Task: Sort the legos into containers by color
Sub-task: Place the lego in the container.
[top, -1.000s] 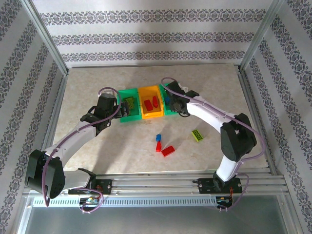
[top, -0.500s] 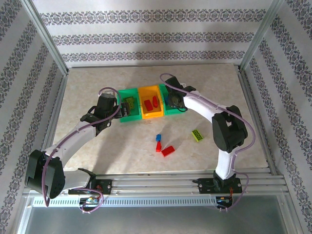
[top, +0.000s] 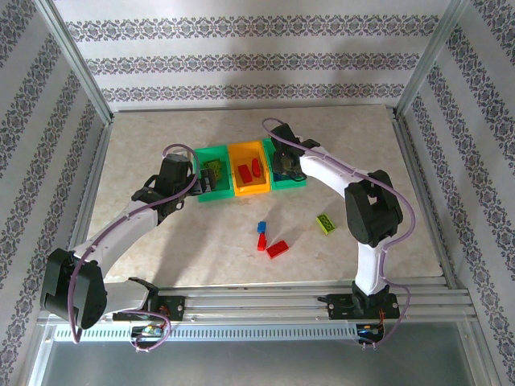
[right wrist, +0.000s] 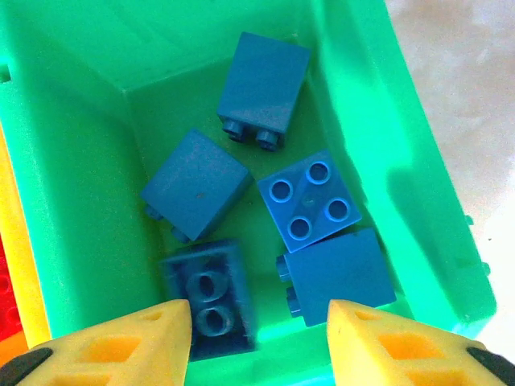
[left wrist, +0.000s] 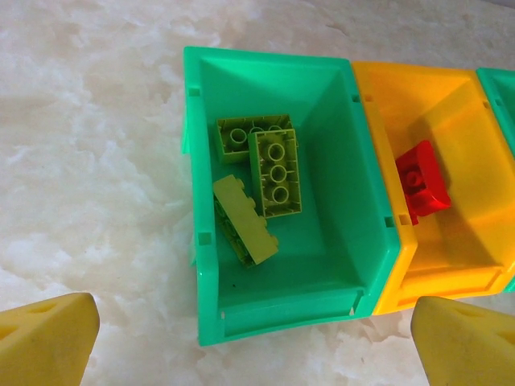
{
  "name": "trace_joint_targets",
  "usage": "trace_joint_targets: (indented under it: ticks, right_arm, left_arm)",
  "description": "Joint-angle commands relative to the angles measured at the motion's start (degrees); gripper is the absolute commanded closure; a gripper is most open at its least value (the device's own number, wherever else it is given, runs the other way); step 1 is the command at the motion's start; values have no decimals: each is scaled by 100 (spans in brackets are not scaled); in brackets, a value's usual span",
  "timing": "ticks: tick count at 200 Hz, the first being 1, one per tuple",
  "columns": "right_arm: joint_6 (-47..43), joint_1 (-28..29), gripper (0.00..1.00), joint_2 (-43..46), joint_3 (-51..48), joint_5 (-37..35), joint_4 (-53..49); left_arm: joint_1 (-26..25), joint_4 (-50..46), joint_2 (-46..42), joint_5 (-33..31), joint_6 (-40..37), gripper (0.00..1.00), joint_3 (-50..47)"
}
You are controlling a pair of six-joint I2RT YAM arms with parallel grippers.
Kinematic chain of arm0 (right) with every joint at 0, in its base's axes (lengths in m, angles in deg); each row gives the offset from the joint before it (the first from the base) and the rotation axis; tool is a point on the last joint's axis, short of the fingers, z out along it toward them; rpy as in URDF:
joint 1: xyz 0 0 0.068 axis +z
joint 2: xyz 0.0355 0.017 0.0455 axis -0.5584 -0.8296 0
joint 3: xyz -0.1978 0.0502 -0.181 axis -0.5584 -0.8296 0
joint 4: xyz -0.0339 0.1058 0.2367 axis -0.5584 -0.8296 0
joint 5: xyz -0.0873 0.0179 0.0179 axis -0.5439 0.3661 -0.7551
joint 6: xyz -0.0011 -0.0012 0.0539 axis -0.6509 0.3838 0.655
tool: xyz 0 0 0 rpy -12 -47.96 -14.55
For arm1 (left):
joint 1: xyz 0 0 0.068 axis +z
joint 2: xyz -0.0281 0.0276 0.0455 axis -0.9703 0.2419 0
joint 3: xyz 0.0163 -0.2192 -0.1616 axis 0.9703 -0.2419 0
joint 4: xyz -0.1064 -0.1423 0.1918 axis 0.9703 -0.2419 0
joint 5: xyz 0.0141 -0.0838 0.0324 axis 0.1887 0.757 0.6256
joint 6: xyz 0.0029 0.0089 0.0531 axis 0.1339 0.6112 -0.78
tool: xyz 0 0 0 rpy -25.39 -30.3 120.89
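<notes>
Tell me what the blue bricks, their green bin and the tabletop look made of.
Blue bricks: hard moulded plastic, smooth with a slight sheen, crisp studs.
Green bin: glossy plastic, likely; light reflections on its walls.
Tabletop: pale, marbled pattern; stone or laminate, cannot tell.

Bright even light, soft shadows inside the containers (left wrist: 342, 185)
</notes>
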Motion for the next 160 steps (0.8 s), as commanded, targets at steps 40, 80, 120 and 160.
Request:
trace_joint_targets:
  ticks: [40, 80, 120, 160]
  right_arm:
    - [-57, -54, 51, 158, 36, -46, 9]
    - [-24, -54, 49, 436, -184, -154, 20]
    - [26, -45, 44, 853, -552, -299, 70]
    - [121, -19, 37, 1389, -1075, -518, 99]
  left_arm:
    - [-205, 78, 25, 168, 86, 0, -56]
    - [-476, 54, 118, 164, 110, 0, -27]
    - [-907, -52, 291, 113, 114, 0, 81]
    - [-1424, -224, 520, 72, 119, 0, 191]
